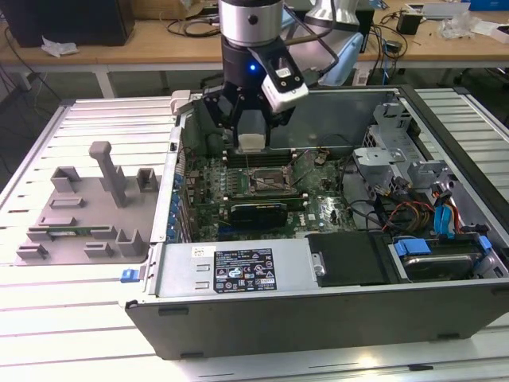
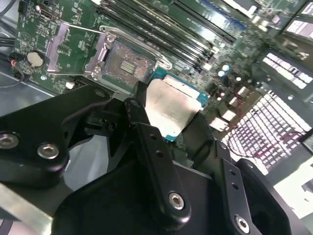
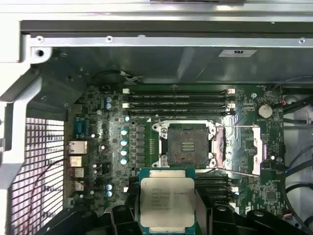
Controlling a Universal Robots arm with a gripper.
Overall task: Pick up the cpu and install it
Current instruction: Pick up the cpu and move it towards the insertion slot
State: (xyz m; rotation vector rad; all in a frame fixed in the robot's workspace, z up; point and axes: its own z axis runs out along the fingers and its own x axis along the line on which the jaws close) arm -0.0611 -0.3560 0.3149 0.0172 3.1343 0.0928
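Note:
My gripper (image 1: 250, 143) hangs inside the open computer case (image 1: 318, 306), above the motherboard. It is shut on the cpu (image 3: 167, 197), a flat silver square with a green edge, which also shows between the black fingers (image 2: 146, 142) as the cpu (image 2: 171, 106) in the second wrist view. The open socket (image 3: 186, 146), a dark square with a metal frame and its lid flipped aside, lies just beyond the held chip in both wrist views. In the exterior view the socket (image 1: 266, 181) sits below the gripper.
Memory slots (image 3: 177, 100) run beside the socket. A black card (image 1: 258, 212) lies across the board in front of the socket. Drive bays and cables (image 1: 429, 215) fill the case's right end in the exterior view. A grey fixture tray (image 1: 87, 207) stands outside the case at the exterior view's left.

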